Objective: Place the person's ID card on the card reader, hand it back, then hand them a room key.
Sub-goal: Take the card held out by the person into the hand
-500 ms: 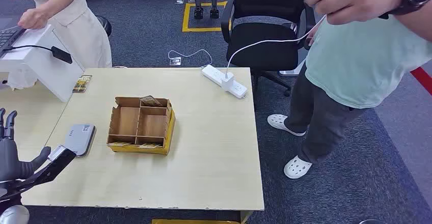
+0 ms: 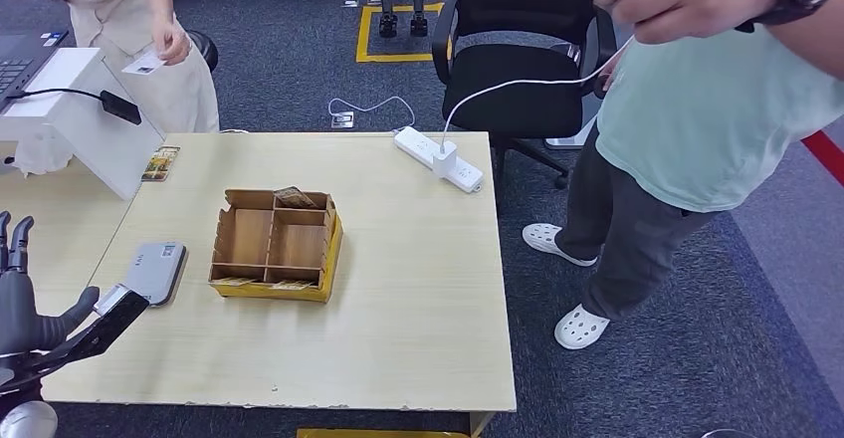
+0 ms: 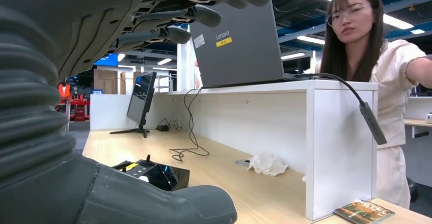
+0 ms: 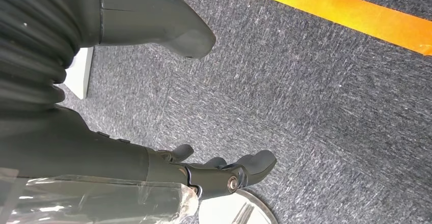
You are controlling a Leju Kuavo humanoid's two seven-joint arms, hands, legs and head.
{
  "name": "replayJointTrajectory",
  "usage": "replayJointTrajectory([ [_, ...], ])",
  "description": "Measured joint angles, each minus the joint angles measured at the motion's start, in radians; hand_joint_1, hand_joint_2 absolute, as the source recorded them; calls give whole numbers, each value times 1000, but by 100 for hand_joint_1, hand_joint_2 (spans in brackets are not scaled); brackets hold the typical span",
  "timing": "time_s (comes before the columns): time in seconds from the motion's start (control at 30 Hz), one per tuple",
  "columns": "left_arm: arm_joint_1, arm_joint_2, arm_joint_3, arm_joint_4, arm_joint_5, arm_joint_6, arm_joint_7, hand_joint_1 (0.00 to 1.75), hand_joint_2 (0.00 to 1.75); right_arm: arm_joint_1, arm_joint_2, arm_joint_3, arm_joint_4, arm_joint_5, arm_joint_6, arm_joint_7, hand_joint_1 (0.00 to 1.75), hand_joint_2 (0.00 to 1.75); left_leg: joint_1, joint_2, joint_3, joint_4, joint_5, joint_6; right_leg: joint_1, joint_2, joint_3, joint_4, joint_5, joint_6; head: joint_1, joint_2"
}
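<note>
As person holds it, small white ID card (image 2: 145,64) — flat

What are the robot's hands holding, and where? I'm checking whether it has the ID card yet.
Nothing: the left hand and right hand are empty. The person holds a card by its edge.

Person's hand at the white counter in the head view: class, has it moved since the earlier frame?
Yes. The person's hand, holding a small card, has shifted right of the white counter.
</note>
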Motion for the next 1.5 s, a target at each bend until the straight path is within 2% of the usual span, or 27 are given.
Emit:
replayJointTrajectory([
  [0.27, -20, 0, -1, 6, 2, -1, -1, 0, 175, -1, 5, 0, 0, 0, 6, 3, 0, 175, 0, 0, 0, 0, 0, 0, 0, 0, 0, 0, 0, 0, 0, 0],
  [0.47, -112, -5, -39, 51, -6, 29, 5, 0, 175, -12, 7, 0, 0, 9, 10, 7, 0, 175, 0, 0, 0, 0, 2, 2, 0, -1, 0, 0, 1, 2, 0, 0],
  [0.77, -285, -10, -128, 196, -64, 110, 39, 0, 175, -24, 8, 0, -2, 16, 10, 7, 0, 175, -1, 0, 0, 1, 4, 2, -1, 0, 0, 0, 4, 2, 0, 0],
  [1.27, -416, -10, -159, 347, -73, 200, 34, 0, 175, -27, 8, 0, -2, 21, 7, 14, 0, 175, -1, 0, 0, 1, 4, 2, -1, 0, -1, 0, 5, 2, 0, 0],
  [1.5, -449, -10, -170, 395, -87, 218, 35, 0, 175, -28, 8, 0, -2, 20, 7, 14, 0, 175, -1, 0, 0, 1, 4, 2, -1, 0, -1, 0, 5, 2, 0, 0],
])
